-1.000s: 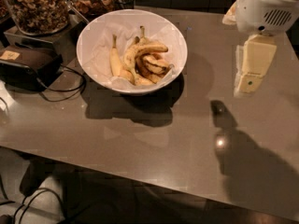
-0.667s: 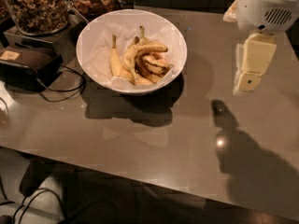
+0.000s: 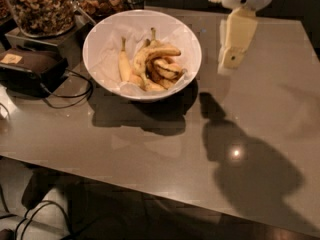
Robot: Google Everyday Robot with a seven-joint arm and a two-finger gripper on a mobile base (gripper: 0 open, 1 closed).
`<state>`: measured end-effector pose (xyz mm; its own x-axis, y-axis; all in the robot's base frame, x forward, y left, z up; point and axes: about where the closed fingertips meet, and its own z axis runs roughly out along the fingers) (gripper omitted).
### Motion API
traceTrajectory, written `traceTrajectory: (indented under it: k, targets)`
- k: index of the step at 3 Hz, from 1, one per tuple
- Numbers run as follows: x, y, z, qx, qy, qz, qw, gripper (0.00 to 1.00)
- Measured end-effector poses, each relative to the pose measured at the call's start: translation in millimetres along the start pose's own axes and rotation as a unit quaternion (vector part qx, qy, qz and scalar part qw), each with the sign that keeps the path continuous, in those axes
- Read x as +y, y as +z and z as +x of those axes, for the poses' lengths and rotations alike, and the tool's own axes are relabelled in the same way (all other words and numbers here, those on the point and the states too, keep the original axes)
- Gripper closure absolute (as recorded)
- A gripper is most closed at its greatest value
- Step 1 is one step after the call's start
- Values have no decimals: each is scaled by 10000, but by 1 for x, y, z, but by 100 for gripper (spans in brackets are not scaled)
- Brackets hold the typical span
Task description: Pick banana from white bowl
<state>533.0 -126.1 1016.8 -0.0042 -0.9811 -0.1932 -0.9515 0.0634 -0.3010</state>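
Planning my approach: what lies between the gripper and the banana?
Camera view: the gripper hangs right of the white bowl; only bare table and its rim lie before the banana.

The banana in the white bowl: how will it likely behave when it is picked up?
The banana is curved and probably firm, yet its speckled skin suggests it bruises easily. It lies among other bananas in the bowl, so lifting it may shift them. The gripper hangs right of the bowl.
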Motion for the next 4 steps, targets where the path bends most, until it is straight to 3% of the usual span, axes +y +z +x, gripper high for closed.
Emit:
traceTrajectory:
  k: [2, 3, 4]
  targets:
    - [-38, 25, -51, -15, -534, -126, 9985, 0]
    - [-45, 25, -58, -104, -544, 15, 9985, 0]
    - [-55, 36, -80, -285, -714, -26, 9970, 0]
